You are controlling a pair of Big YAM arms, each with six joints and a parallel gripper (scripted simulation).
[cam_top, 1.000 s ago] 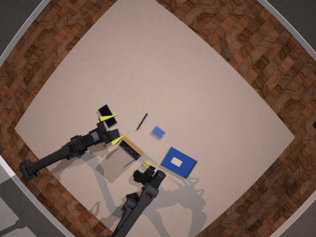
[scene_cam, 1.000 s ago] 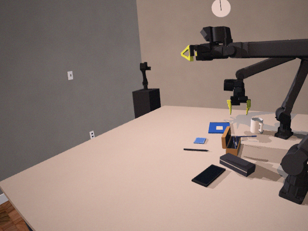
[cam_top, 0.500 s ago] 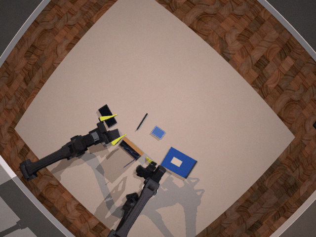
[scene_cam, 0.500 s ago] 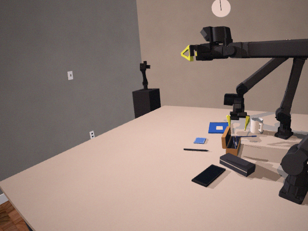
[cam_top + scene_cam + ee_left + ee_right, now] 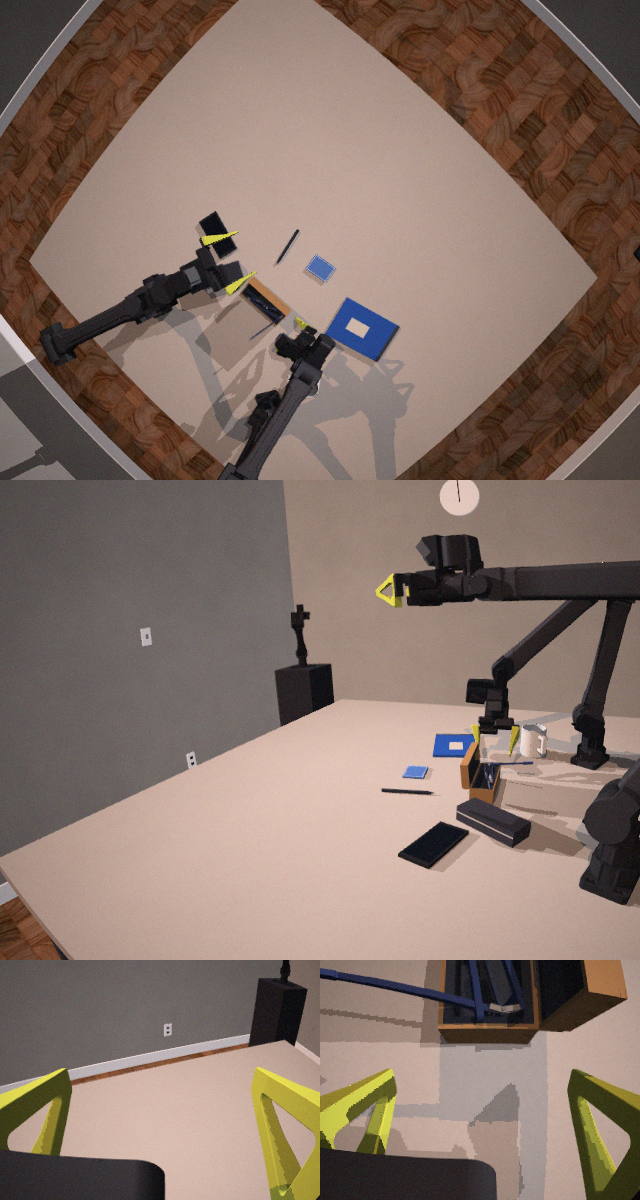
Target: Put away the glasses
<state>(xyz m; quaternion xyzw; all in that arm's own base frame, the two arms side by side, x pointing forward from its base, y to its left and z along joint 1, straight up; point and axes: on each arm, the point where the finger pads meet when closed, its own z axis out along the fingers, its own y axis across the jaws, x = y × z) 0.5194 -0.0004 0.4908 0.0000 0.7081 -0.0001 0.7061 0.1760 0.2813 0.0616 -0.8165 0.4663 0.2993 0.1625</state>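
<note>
Glasses case stands open
One arm of the glasses pokes past the case's edge; left hand and right hand are open, released.

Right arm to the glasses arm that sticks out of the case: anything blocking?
Nothing visible stands between the right gripper and the sticking-out glasses arm. The white mug sits off to one side.
</note>
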